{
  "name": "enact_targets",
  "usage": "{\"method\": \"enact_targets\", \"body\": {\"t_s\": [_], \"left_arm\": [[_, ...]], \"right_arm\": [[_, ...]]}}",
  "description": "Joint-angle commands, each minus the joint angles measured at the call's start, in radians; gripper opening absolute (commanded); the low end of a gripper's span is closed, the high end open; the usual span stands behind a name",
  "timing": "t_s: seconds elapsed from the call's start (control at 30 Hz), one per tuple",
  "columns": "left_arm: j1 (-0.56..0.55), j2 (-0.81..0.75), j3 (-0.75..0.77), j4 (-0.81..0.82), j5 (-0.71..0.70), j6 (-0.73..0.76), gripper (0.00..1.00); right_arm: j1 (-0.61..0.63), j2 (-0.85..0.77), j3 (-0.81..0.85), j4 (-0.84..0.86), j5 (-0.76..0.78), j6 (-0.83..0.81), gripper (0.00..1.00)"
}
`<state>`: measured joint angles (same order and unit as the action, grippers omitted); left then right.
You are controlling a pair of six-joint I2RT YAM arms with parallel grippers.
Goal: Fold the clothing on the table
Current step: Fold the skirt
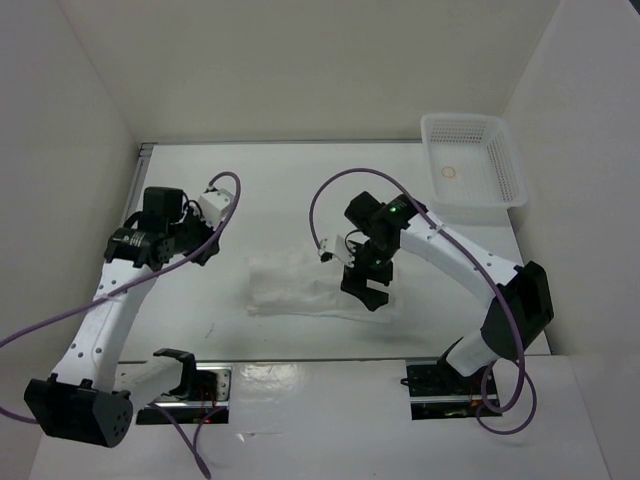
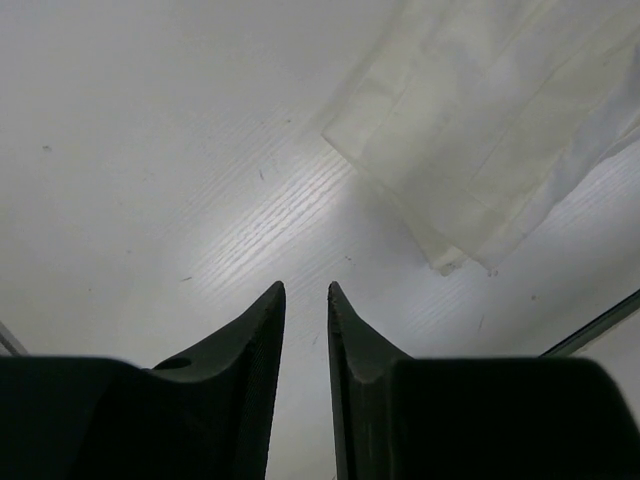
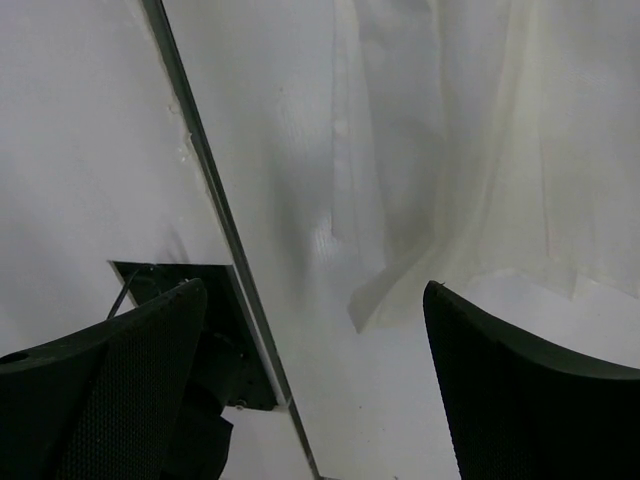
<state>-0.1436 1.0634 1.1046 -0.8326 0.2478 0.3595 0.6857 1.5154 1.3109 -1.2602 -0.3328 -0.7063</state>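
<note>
Right hand (image 3: pixel 312 290) wide open, empty, over clothing (image 3: pixel 450 150) corner; left hand (image 2: pixel 305 288) slightly parted, clothing beyond fingertips.

Clothing (image 2: pixel 480 120) partly beyond frame edge

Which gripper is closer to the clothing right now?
Right. The right gripper hangs open over the right edge of the clothing; the left gripper is off its left side, over the table, clear of the fabric.
</note>
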Motion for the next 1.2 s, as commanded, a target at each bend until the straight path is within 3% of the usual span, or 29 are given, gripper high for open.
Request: {"method": "enact_targets", "body": {"t_s": [0.0,0.17,0.33,0.5,0.9,1.17], "left_arm": [[0.05,-0.069,-0.018,0.033,0.013,-0.027,0.32],[0.157,-0.138,-0.052,0.078,-0.05,-0.109,0.4],[0.295,-0.195,-0.052,0.099,-0.044,-0.186,0.64],[0.387,-0.215,-0.052,0.119,0.033,-0.208,0.79],[0.441,-0.237,-0.081,0.138,0.033,-0.217,0.83],[0.441,-0.237,-0.091,0.138,0.042,-0.217,0.83]], "right_arm": [[-0.002,-0.001,0.072,-0.006,0.006,0.042,0.93],[0.008,0.018,0.096,0.188,0.027,0.151,0.93],[0.031,0.156,0.096,0.358,0.066,0.185,0.93],[0.052,0.265,0.106,0.418,0.057,0.194,0.93],[0.072,0.355,0.177,0.371,-0.014,0.163,0.91],[0.169,0.374,0.156,0.302,-0.066,0.126,0.91]]}}
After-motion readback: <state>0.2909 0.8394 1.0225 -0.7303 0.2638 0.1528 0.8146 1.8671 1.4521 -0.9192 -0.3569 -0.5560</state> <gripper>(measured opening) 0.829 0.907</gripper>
